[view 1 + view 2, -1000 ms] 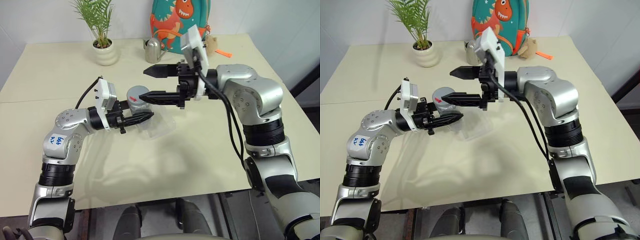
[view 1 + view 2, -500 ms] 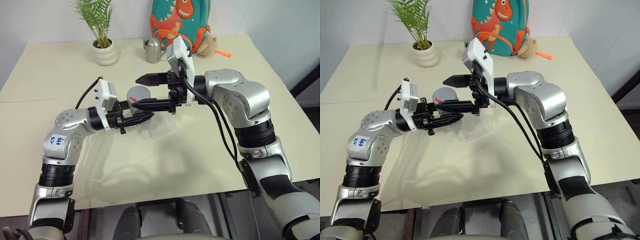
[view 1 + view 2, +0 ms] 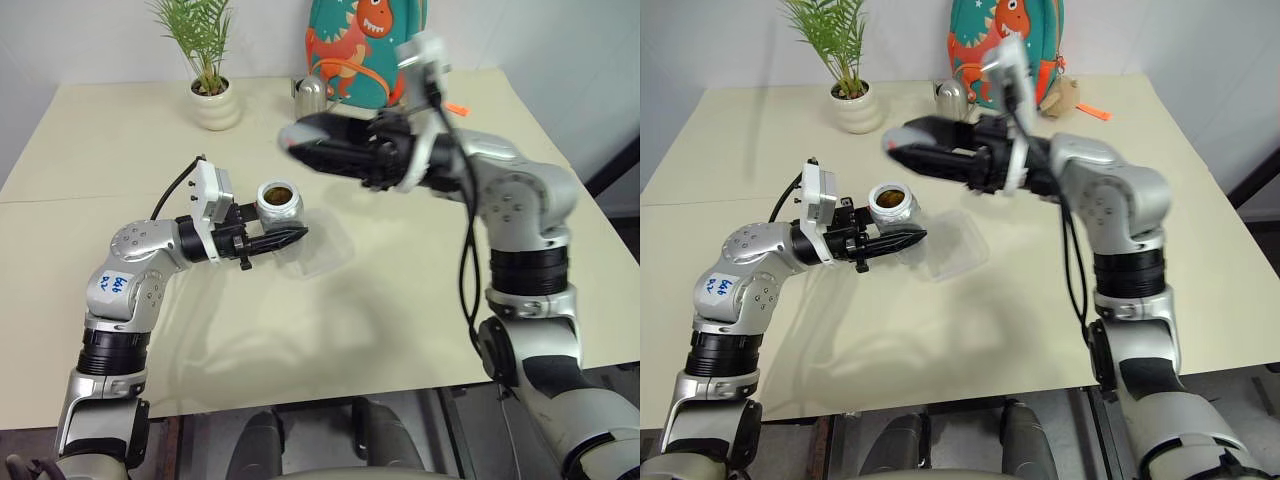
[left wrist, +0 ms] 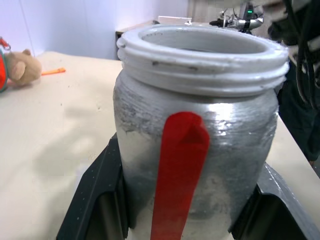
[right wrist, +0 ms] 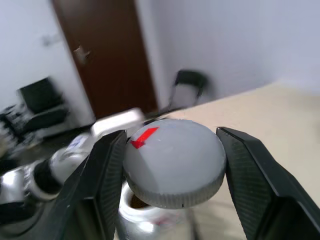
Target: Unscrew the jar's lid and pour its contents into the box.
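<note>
Left wrist view: jar [image 4: 200,150] upright, mouth upward.

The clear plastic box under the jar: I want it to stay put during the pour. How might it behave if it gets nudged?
The box looks thin and shallow, so it is probably light and may slide easily on the smooth table. Nothing holds it down: the left gripper grips the jar above it. Its low, flat shape makes tipping unlikely.
</note>
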You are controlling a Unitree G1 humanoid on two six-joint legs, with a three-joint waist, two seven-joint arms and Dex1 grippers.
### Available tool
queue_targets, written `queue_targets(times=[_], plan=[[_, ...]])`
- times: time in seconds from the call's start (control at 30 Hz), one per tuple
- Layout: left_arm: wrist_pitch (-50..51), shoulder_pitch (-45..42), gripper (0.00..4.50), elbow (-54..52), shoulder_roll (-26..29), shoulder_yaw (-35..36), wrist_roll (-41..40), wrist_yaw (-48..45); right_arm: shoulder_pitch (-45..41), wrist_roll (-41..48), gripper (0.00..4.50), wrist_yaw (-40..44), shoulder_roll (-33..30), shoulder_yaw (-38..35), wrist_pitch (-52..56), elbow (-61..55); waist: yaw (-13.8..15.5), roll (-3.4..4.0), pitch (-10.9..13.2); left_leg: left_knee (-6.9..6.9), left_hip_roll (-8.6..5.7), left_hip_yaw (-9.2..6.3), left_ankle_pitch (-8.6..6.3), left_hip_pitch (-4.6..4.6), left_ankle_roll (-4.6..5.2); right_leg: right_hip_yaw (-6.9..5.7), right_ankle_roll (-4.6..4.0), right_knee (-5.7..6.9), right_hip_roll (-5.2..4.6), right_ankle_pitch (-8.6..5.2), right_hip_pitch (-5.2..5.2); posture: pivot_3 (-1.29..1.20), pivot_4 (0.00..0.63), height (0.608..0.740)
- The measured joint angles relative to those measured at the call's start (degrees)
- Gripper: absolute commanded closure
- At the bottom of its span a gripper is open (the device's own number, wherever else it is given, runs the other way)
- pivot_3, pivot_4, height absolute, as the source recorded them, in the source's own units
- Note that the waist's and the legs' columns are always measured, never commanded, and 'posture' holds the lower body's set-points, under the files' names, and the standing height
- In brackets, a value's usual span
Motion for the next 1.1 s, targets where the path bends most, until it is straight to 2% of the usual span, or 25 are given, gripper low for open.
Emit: queue_targets(times=[0.17,0.27,0.5,0.6,0.7,0.73,0.83,0.9,1.03,1.1], plan=[[0.05,0.00,2.57,0.23,0.17,1.09,-0.30,0.18,10.89,-7.43,1.97,-4.12,-4.95,-2.85,-8.66,3.61,0.45,0.00,0.00,0.02,0.00,0.05,0.00,0.01,0.00,0.02,0.00,0.02,0.00,0.00,-0.01,0.00,0.150,0.740],[0.16,-0.17,2.57,0.97,1.05,2.33,-0.54,-0.12,16.78,-15.10,1.97,-5.48,-7.86,-2.82,-19.76,8.71,0.35,0.00,0.00,0.02,0.00,0.09,0.00,0.04,0.00,0.04,0.00,0.01,0.00,0.00,0.00,0.00,0.150,0.740],[0.65,-2.97,2.57,5.52,2.22,2.58,-0.61,-2.61,20.43,-23.27,1.97,-13.25,-2.79,-3.99,-41.77,27.23,-0.90,0.00,0.00,0.04,0.00,0.13,0.03,0.11,-0.01,0.11,0.03,0.08,0.00,0.02,0.02,0.00,0.150,0.740],[0.65,-4.21,2.57,6.88,2.01,2.45,-0.60,-2.90,21.25,-24.62,1.97,-15.68,-0.94,-4.66,-47.59,32.72,-0.97,0.00,0.00,-0.01,0.00,0.13,0.04,0.10,-0.03,0.12,0.03,0.06,0.01,0.02,0.01,0.00,0.150,0.740],[0.65,-4.54,2.57,6.94,1.67,2.18,-0.61,-3.05,22.42,-24.16,1.97,-15.02,-0.28,-4.69,-48.73,33.38,-0.90,0.00,0.00,-0.02,0.00,0.13,0.04,0.09,-0.04,0.12,0.04,0.02,0.00,0.02,0.01,0.00,0.150,0.740],[0.67,-4.57,2.57,6.98,1.52,2.18,-0.61,-3.07,22.97,-23.16,1.41,-13.74,-0.28,-4.80,-48.00,32.87,-0.87,0.00,0.00,-0.01,0.00,0.13,0.04,0.08,-0.04,0.12,0.04,0.02,0.00,0.02,0.01,0.00,0.150,0.740],[0.42,-4.97,2.57,7.23,0.76,2.19,-0.60,-2.88,24.92,-20.97,0.70,-11.49,-0.44,-5.09,-45.82,30.34,-0.83,0.00,0.00,0.01,0.00,0.13,0.04,0.09,-0.03,0.11,0.04,0.06,0.00,0.02,0.02,0.00,0.150,0.740],[0.01,-5.85,2.57,7.77,0.31,2.20,-0.57,-2.59,26.61,-19.76,0.05,-10.79,-1.24,-5.24,-43.78,27.59,-0.64,0.00,0.00,0.05,0.00,0.12,0.04,0.09,-0.04,0.11,0.04,0.08,0.00,0.02,0.02,0.00,0.150,0.740],[-0.28,-7.03,2.57,9.22,0.39,2.22,-0.48,-2.58,30.45,-16.93,0.05,-8.37,-6.26,-6.53,-37.87,18.09,-0.56,0.02,0.01,0.05,0.00,0.12,0.04,0.10,-0.04,0.12,0.05,0.08,0.00,0.03,0.04,0.00,0.150,0.740],[-0.60,-7.98,2.57,10.75,0.54,2.03,-0.26,-3.16,33.73,-14.24,0.05,-5.48,-10.99,-7.35,-33.28,11.25,-0.34,0.03,0.02,0.03,0.00,0.11,0.04,0.10,-0.03,0.10,0.04,0.06,0.02,0.02,0.04,0.00,0.150,0.740]])
